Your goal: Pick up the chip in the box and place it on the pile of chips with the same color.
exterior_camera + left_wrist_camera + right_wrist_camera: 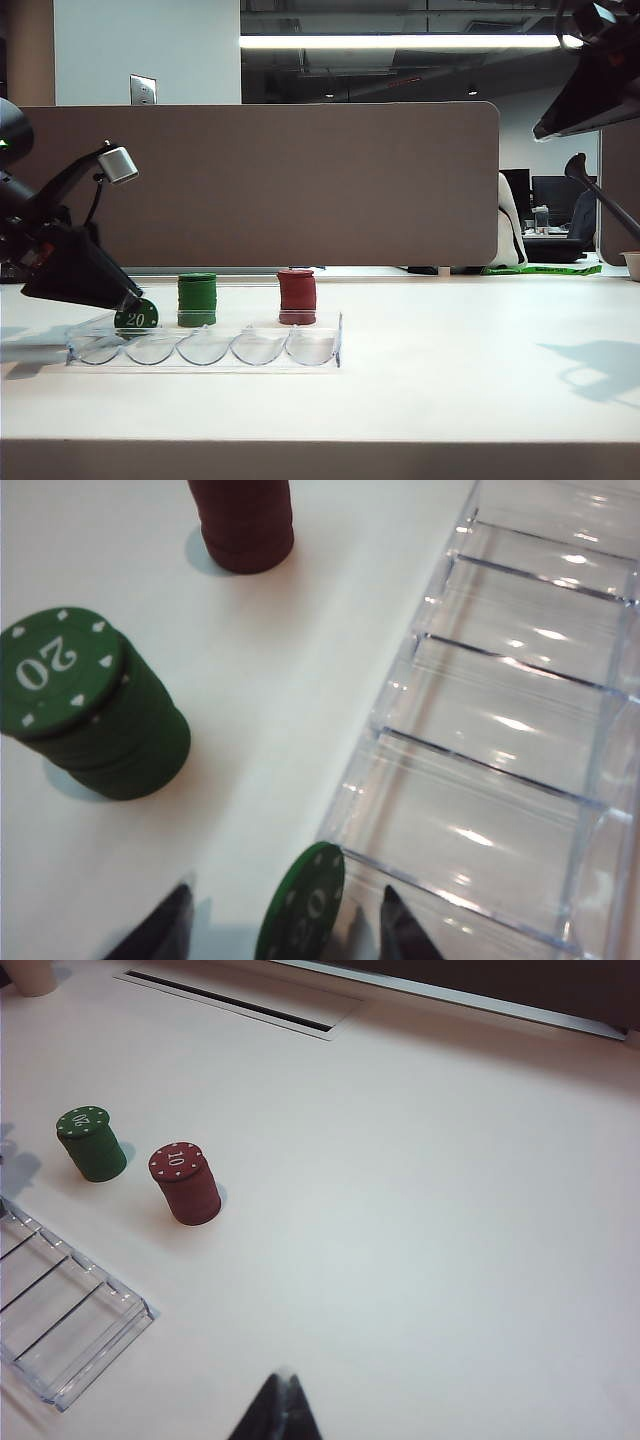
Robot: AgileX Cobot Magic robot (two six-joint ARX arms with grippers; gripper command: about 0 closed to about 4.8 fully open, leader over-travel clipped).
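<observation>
Reaching in from the left of the exterior view, our left gripper (133, 300) stands part open around the chip (136, 318), which is propped on edge at the left end of the box (205, 350), its white "20" facing the camera. In the left wrist view the chip (302, 910) sits between the two dark fingertips (160, 930) with bare table showing on either side, so we judge the jaws not yet pinching it; whether either pad touches the rim we cannot tell. The chip's flat faces look toward the fingers, and its rim rests against the box wall (400, 710). The pile (197, 299) stands just behind the box, a little right of the gripper in the exterior view; in the wrist view the pile (95, 715) lies in the left half of the frame, its top chip also reading "20". We reckon the coming move is a close, a lift and a short carry to that pile. The red stack (297, 296) farther right carries a "10" on top (177, 1160). Our right gripper (280, 1410) hangs well apart at the upper right of the exterior view, tips pressed together and empty, so the left arm is much the nearer.
</observation>
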